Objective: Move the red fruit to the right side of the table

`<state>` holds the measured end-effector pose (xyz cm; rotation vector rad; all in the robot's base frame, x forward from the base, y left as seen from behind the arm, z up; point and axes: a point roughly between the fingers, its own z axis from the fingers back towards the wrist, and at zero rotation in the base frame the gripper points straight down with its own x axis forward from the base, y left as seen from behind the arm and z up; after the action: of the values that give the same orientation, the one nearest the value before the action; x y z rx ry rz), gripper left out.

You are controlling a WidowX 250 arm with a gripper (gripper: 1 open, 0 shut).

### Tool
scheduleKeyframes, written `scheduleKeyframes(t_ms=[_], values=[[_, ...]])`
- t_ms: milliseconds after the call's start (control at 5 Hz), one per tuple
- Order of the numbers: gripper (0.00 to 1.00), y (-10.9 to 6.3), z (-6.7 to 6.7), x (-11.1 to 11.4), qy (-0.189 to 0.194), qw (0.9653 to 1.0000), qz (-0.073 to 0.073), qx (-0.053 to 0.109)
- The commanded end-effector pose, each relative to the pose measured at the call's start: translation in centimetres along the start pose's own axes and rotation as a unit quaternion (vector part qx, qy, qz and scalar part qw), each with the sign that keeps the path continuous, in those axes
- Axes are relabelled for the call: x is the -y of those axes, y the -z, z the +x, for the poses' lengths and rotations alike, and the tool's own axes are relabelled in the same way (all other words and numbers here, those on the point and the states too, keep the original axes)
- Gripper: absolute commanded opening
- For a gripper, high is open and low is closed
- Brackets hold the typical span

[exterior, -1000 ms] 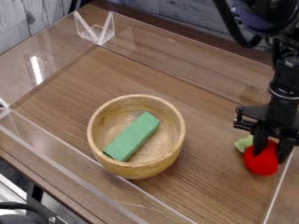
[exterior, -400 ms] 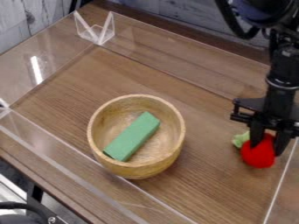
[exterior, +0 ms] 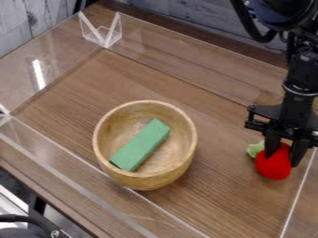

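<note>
The red fruit (exterior: 273, 165) is a small bright red strawberry-like toy with a green leafy top showing at its left side. It rests low on the brown wood-grain table (exterior: 162, 79), near the right acrylic wall. My gripper (exterior: 278, 149) points straight down onto the fruit's top, and its black fingers are shut on the fruit. The fingertips hide the fruit's upper part.
A round light wooden bowl (exterior: 184, 165) holding a green rectangular block (exterior: 140, 144) stands left of the fruit. Clear acrylic walls edge the table, with the right wall (exterior: 302, 200) close beside the fruit. A clear folded stand (exterior: 100, 31) is at the far left corner.
The gripper and the red fruit have shifted very slightly up the picture since the earliest frame; nothing has moved in the last half second.
</note>
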<state>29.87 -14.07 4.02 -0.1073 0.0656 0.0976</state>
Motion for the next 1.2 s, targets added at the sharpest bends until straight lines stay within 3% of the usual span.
scheduleKeyframes(t_ms=[0, 200, 400, 600, 800, 1000], values=[[1.00, -2.1, 0.7, 0.9, -0.021, 0.9994, -0.013, 0.025], [1.00, -3.1, 0.4, 1.1, -0.011, 0.9996, -0.013, 0.023], [0.00, -5.2, 0.0, 1.1, 0.001, 0.9993, -0.017, 0.033], [1.00, -7.0, -0.1, 1.2, 0.012, 0.9988, -0.023, 0.040], [1.00, -7.7, 0.0, 1.1, 0.038, 0.9984, -0.023, 0.037], [1.00, -9.7, 0.2, 0.1, 0.058, 0.9968, -0.025, 0.049]])
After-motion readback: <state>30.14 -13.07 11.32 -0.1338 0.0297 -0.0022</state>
